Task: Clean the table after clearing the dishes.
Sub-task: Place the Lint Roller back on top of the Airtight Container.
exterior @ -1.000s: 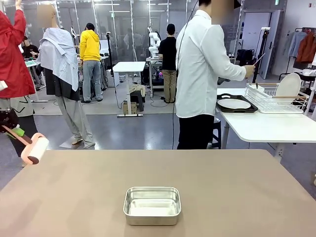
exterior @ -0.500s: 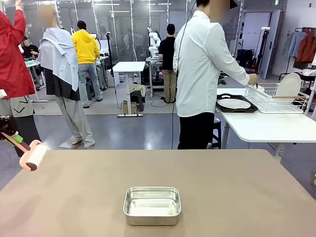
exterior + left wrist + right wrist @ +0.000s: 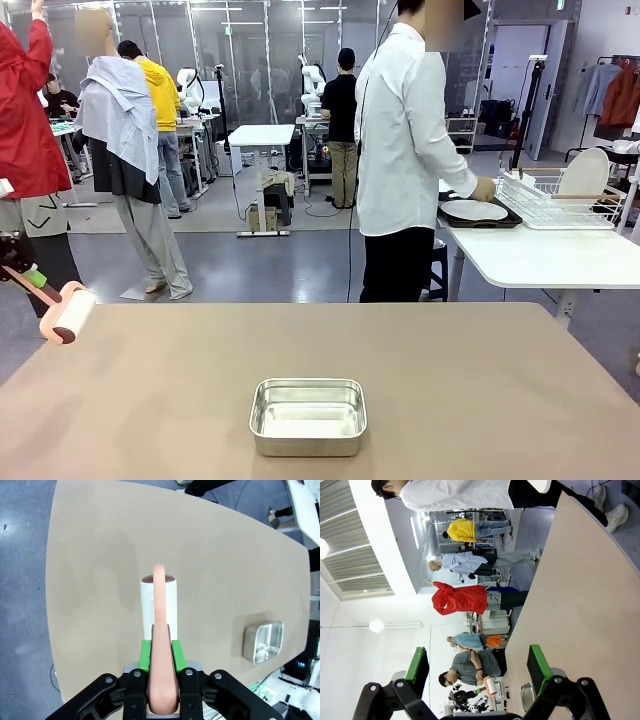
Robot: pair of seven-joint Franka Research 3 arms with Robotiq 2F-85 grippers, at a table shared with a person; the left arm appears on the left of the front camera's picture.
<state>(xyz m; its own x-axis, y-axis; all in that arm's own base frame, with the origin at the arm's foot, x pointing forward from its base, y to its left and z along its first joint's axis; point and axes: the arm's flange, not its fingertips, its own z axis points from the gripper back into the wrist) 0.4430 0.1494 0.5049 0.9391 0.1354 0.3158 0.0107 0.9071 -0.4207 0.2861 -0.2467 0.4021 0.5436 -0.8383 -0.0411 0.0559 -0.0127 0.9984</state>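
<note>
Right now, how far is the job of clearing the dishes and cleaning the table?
Clearing looks done: a plate on a dark tray sits on the white side table, where the person stands. In hand: the left hand is shut on a pink lint roller, held above the brown table near its left edge. Left: rolling the top itself; a steel pan sits on it.

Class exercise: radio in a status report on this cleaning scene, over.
Left gripper shut on lint roller, above table corner. Right gripper open, empty. Plate on side table. Steel pan sits mid-table, in the way.
</note>
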